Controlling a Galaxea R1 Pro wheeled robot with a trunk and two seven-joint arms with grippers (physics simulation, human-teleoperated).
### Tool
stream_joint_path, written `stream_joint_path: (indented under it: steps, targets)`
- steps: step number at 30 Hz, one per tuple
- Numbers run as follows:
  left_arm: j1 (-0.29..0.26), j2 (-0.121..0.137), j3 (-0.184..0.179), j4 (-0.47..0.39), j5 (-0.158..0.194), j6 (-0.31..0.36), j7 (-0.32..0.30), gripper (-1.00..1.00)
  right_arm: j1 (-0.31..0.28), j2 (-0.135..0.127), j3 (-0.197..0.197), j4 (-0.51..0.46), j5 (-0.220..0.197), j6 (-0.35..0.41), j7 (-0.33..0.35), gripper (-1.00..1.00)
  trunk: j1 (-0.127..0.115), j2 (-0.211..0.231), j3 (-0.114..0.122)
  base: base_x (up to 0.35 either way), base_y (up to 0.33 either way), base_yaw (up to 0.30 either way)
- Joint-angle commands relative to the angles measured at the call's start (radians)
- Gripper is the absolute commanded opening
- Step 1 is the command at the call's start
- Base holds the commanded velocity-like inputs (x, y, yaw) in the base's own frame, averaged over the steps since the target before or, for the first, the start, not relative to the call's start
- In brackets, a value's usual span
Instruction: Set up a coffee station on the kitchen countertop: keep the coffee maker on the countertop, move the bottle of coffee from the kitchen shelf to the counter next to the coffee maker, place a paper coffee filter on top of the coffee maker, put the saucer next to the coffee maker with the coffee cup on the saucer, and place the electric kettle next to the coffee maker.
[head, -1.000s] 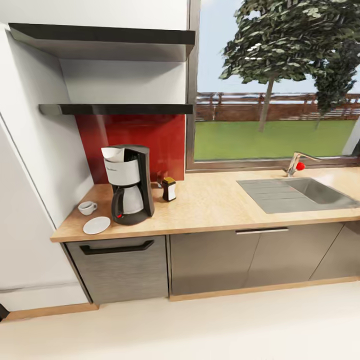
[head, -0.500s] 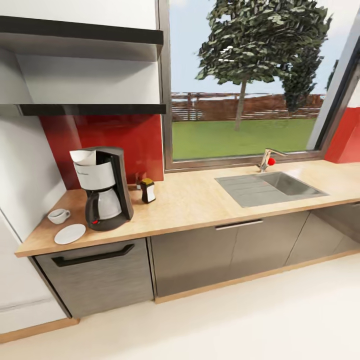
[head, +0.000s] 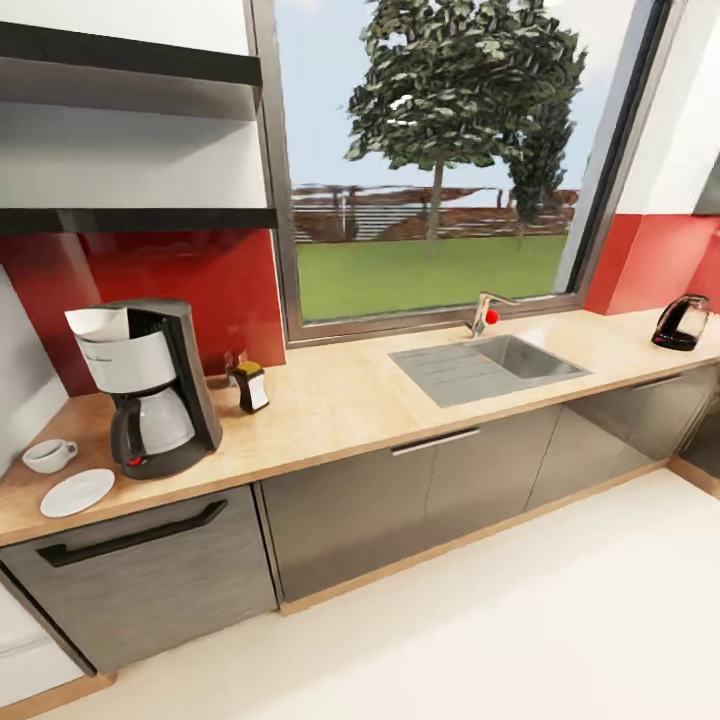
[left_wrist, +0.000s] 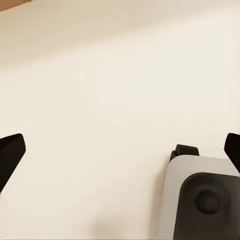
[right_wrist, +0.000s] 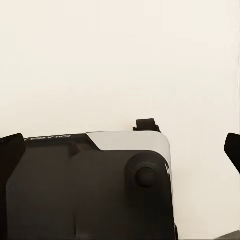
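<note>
Floor (head: 480, 640) fills the lower part of the head view, pale and bare, and beyond it the dark cabinet fronts (head: 400, 500) run across the middle under the wooden countertop (head: 340, 400).

On that countertop, at the left of the frame, the saucer (head: 77, 492) lies nearest the front edge with the coffee cup (head: 48, 456) just behind it, beside the plate and not on it, so that pairing looks not yet done. Next along stands the coffee maker (head: 150, 390), a white paper coffee filter (head: 98, 323) sitting in its top. Just right of it and a little further back is the bottle of coffee (head: 252, 386), close against the red backsplash (head: 190, 280). The cluster reads as a station gathered round the machine.

The odd one out is the electric kettle (head: 682, 322), far off at the right edge of the frame, well apart from the machine, with the sink (head: 490, 365) and tap (head: 485, 312) between. Fetching it is probably the job in hand.

Both wrist views add what the head view lacks: the arms hang low, cameras looking at the floor and grey-and-black parts of the robot's own body. The left gripper (left_wrist: 120, 150) has its dark fingertips at opposite edges of the frame, spread wide and empty. The right gripper (right_wrist: 120, 145) likewise: tips far apart, nothing between them.
</note>
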Motion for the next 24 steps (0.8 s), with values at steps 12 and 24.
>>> stream_joint_path:
  steps: [12,24]
  targets:
    - [-0.001,-0.002,0.001,0.001,-0.004,-0.004,0.003,1.0,-0.001,0.0,0.005,0.002,-0.01,-0.004,0.005,1.0,0.0,-0.001,-0.001,0.155,-0.025,-0.274]
    - [-0.001,-0.004,0.002,0.001,-0.05,-0.004,0.003,1.0,-0.001,0.001,0.005,0.002,-0.01,-0.004,0.005,1.0,0.0,-0.001,-0.001,0.288,-0.125,-0.274]
